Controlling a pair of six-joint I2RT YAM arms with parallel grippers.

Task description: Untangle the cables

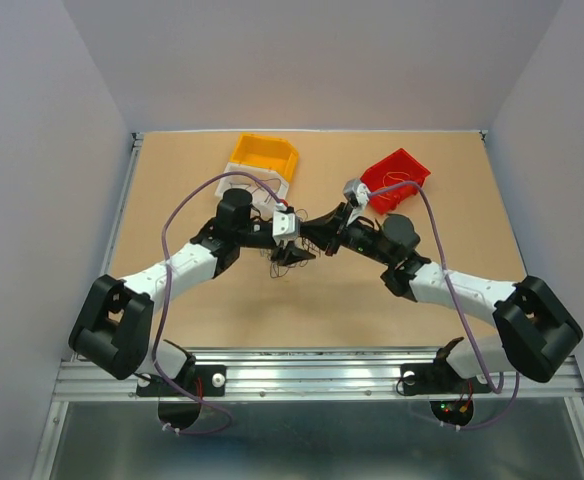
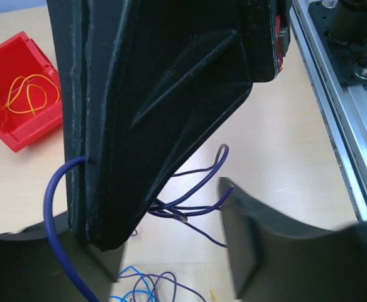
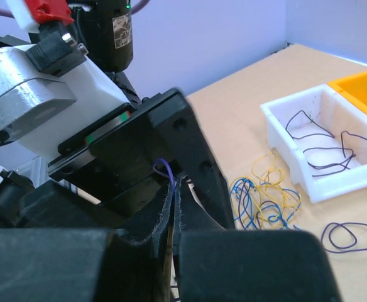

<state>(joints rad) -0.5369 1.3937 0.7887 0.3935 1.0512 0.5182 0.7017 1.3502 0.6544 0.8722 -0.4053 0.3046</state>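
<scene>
My right gripper [image 3: 175,184] is shut on a thin purple cable [image 3: 164,168], whose loop sticks up just past the pinched tips. In the left wrist view its black finger [image 2: 158,94] fills the frame, and purple strands [image 2: 193,204] hang out from under it. These strands lie between the spread fingers of my left gripper [image 2: 149,220], which is open; one strand end touches its right finger [image 2: 252,239]. From above, the left gripper [image 1: 294,254] and the right gripper [image 1: 319,238] meet tip to tip at mid-table. A loose tangle of blue, yellow and purple cables [image 3: 265,192] lies on the table below.
A white bin [image 3: 290,129] holds dark grey wires, with an orange bin [image 3: 366,88] behind it. A red bin [image 2: 26,135] holds orange-yellow wire. A single purple loop [image 3: 350,236] lies beside the white bin. The aluminium rail [image 2: 334,94] runs along the near edge.
</scene>
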